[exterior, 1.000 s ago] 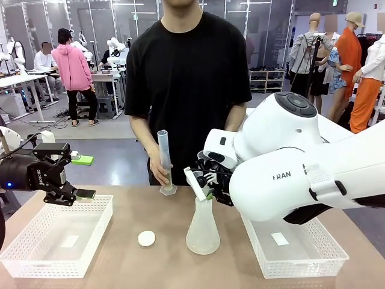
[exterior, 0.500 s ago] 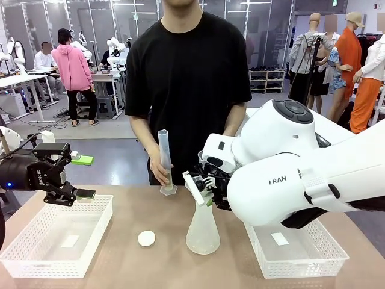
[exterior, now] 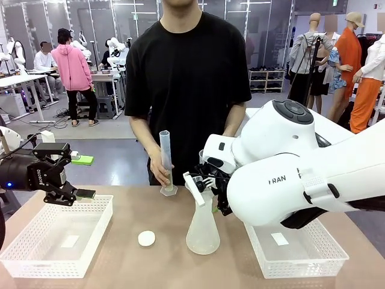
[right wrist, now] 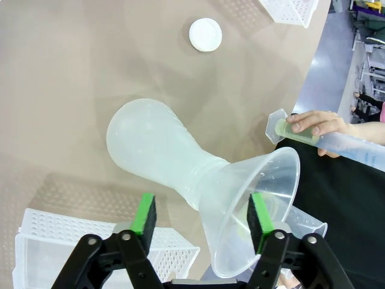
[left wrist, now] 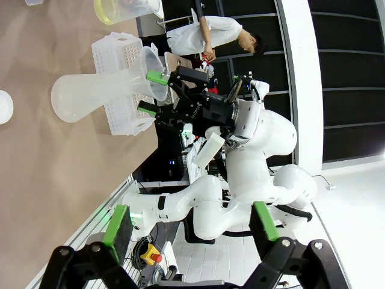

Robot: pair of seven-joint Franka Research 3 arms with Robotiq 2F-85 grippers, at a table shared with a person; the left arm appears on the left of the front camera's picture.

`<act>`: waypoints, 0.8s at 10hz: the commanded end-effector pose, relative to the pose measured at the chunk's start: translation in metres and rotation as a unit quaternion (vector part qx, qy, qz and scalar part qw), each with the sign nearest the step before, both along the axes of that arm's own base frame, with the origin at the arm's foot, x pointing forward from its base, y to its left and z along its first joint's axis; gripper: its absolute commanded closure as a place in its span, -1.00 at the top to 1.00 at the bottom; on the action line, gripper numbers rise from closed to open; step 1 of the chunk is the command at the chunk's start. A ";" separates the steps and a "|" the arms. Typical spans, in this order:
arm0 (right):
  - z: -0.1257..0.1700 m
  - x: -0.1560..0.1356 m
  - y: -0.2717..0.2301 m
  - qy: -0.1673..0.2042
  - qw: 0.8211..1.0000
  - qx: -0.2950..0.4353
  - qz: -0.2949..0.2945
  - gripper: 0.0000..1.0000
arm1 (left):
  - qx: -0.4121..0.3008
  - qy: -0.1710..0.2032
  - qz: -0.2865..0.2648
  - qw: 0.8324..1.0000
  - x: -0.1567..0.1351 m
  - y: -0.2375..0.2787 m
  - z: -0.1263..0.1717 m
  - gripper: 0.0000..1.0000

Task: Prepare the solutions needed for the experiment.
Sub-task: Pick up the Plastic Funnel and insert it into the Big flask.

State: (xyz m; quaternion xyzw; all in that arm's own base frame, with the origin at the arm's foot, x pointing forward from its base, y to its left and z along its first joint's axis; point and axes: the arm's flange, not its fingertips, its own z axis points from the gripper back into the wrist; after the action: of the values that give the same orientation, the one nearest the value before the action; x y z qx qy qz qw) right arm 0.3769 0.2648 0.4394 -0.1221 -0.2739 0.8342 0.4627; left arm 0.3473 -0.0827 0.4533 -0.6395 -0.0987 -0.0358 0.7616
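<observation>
The right claw [exterior: 207, 188] is hanging at the mouth of the translucent conical flask [exterior: 203, 232] with its jaws standing apart. One green pad [right wrist: 143, 214] is clear of everything and the other is at the rim of the funnel [exterior: 193, 183]; whether that pad is touching the rim I cannot tell. The left claw [exterior: 82, 177] is hovering well off to the left, its jaws also spread wide and gripping nothing.

The brown table [exterior: 156, 271] is lying beneath both claws. A white mesh tray [exterior: 48, 265] is sitting below the left claw, and a second tray [exterior: 301, 263] is sitting below and to the right of the right claw. The flask is standing upright straight under the right claw, with the funnel resting in its neck between that claw's fingers.

Just left of the right claw and farther across the table, a person's hand [exterior: 159, 173] is holding a graduated cylinder [exterior: 164, 147] by its lower part. The solutions [right wrist: 295, 130], a pale yellow-green layer, are sitting in the bottom of that cylinder. A white round stopper [exterior: 146, 238] is lying on the table between the two claws, nearer the right one.
</observation>
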 end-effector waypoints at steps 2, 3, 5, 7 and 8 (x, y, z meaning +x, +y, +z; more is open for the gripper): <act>0.011 -0.002 -0.009 0.013 1.000 -0.005 0.011 0.86 | -0.005 0.001 -0.004 1.000 0.000 -0.001 0.002 1.00; 0.023 -0.004 -0.012 0.026 0.999 -0.018 -0.003 0.86 | -0.005 0.001 -0.004 1.000 0.000 -0.001 0.002 1.00; 0.048 -0.010 -0.018 0.018 1.000 -0.017 0.000 0.86 | -0.005 0.001 -0.004 1.000 0.000 -0.001 0.002 1.00; 0.072 -0.015 -0.028 0.021 1.000 0.002 0.005 0.86 | -0.005 0.001 -0.004 1.000 0.000 -0.001 0.002 1.00; 0.083 -0.018 -0.035 0.018 1.000 0.011 0.004 0.86 | -0.005 0.001 -0.004 1.000 0.000 -0.001 0.002 1.00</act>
State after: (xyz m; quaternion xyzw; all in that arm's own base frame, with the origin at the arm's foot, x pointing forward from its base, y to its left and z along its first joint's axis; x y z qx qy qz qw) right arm 0.3585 0.2395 0.5154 -0.1139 -0.2696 0.8318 0.4717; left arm 0.3473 -0.0828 0.4532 -0.6394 -0.0986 -0.0359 0.7617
